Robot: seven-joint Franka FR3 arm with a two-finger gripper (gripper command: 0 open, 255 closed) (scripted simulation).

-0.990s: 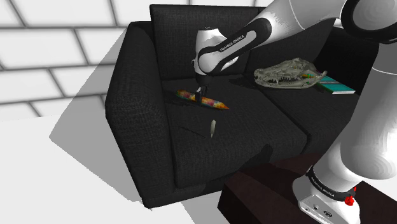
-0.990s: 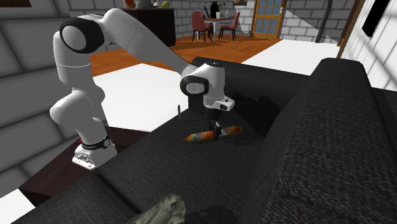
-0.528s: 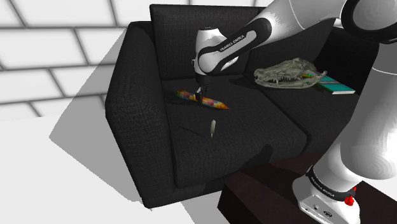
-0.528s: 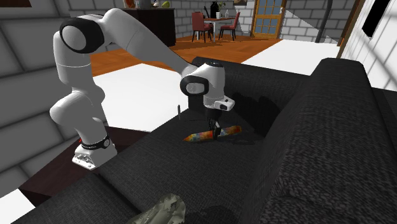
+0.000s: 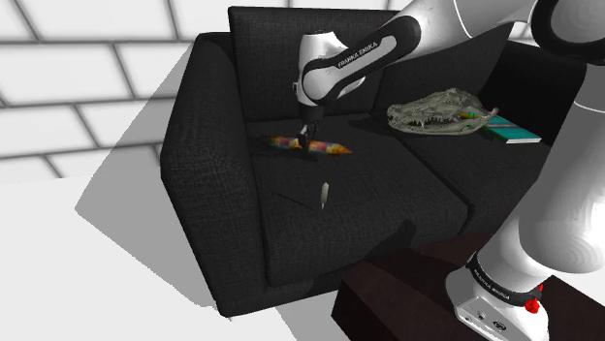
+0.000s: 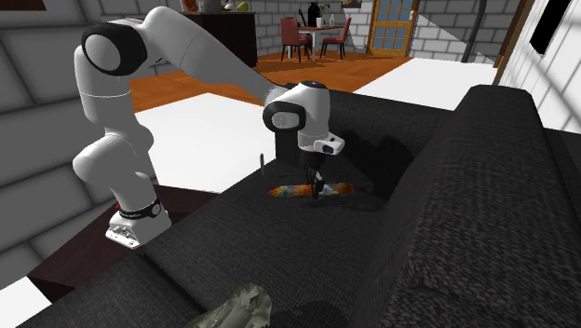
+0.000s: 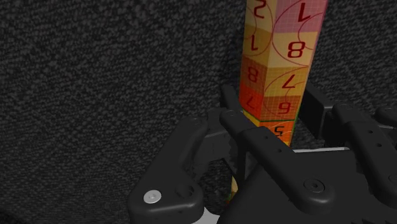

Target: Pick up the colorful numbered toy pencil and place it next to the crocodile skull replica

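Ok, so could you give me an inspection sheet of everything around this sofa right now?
Surface: black fabric sofa seat.
Job's things: colourful numbered pencil, level, near the seat's back; crocodile skull further toward the shoulder view's right, apart from it.
Clutter: small pale object on the seat; teal book beside the skull.
Grasping part: black jaws closed on the pencil's middle.
Cables: nothing seen.
Surroundings: white brick wall; dining chairs and a wooden door far off.

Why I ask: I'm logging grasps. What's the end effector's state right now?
End effector: closed, holding the pencil.
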